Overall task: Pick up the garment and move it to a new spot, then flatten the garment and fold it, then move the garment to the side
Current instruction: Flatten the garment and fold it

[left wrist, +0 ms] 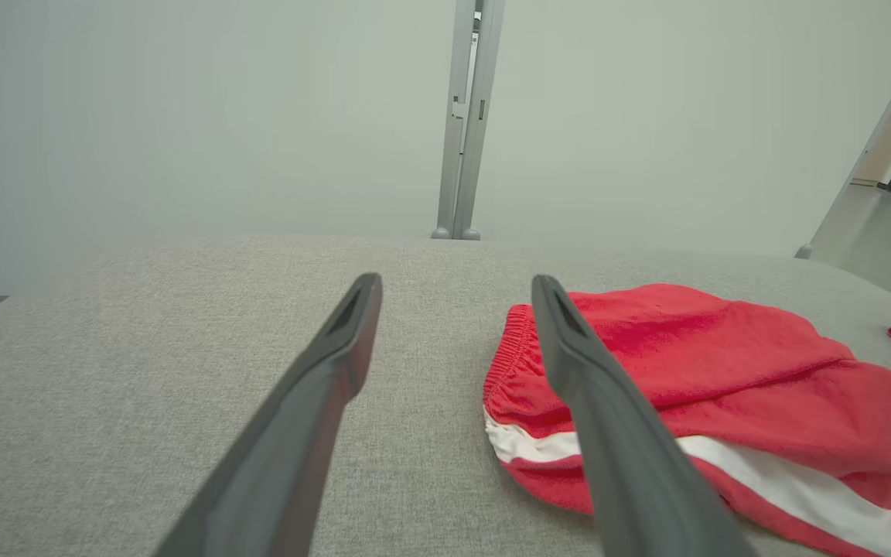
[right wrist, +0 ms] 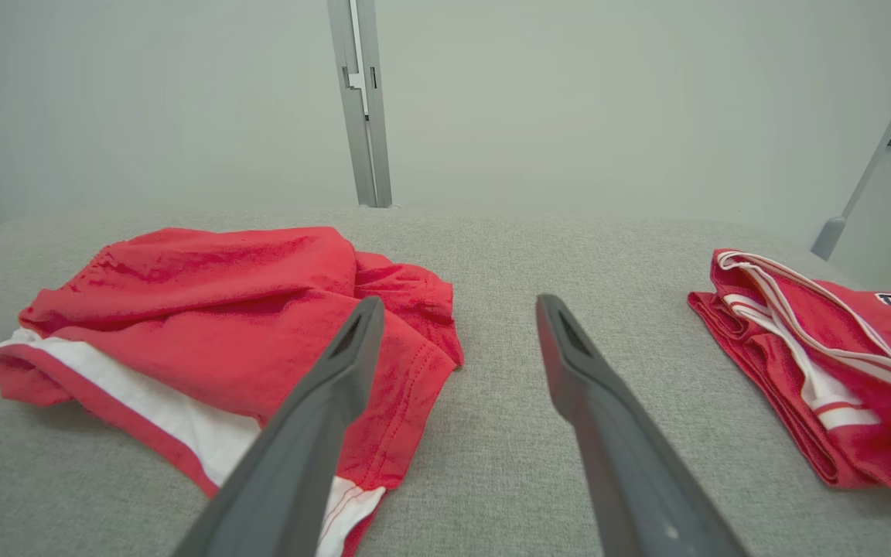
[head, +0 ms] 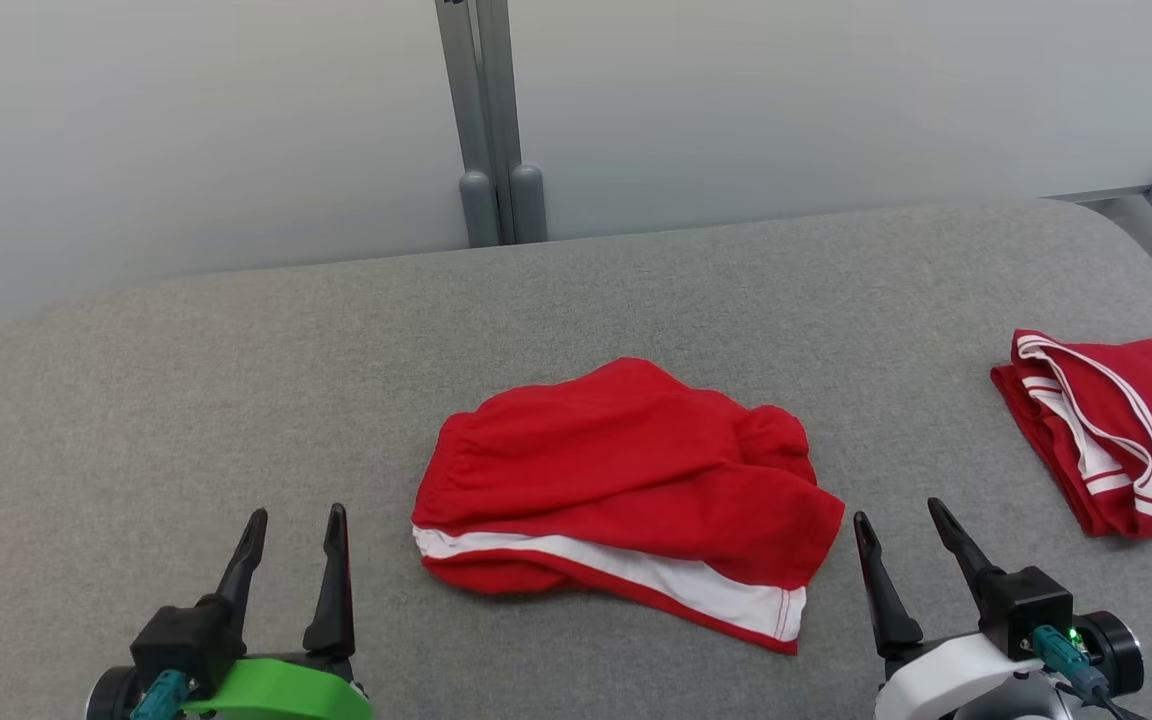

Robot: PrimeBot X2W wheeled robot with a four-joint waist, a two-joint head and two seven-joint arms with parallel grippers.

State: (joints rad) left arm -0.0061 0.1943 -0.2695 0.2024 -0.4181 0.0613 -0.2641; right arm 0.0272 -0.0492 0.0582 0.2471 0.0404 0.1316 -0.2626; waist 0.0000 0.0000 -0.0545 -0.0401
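Shorts [head: 626,490] in red cloth with a white stripe are lying crumpled near the middle of the grey table [head: 236,400], bunched in one loose heap with the elastic waistband facing the robot's left (the gathered edge is showing plainly in the left wrist view). The left gripper [head: 296,512] is sitting low over the near part of the table, to the left of the shorts and apart from them, its two dark fingers standing spread with nothing between them. The right gripper [head: 898,510] is waiting just beside the shorts' right hem, likewise spread wide and holding nothing; in its own wrist view one finger is overlapping the red cloth, but the head view is showing a narrow strip of bare table between them. A second red garment [head: 1106,430], trimmed in white with dark lettering, is lying folded at the table's right end, well apart from the shorts. A grey post [head: 491,120] is rising behind the table's far edge.
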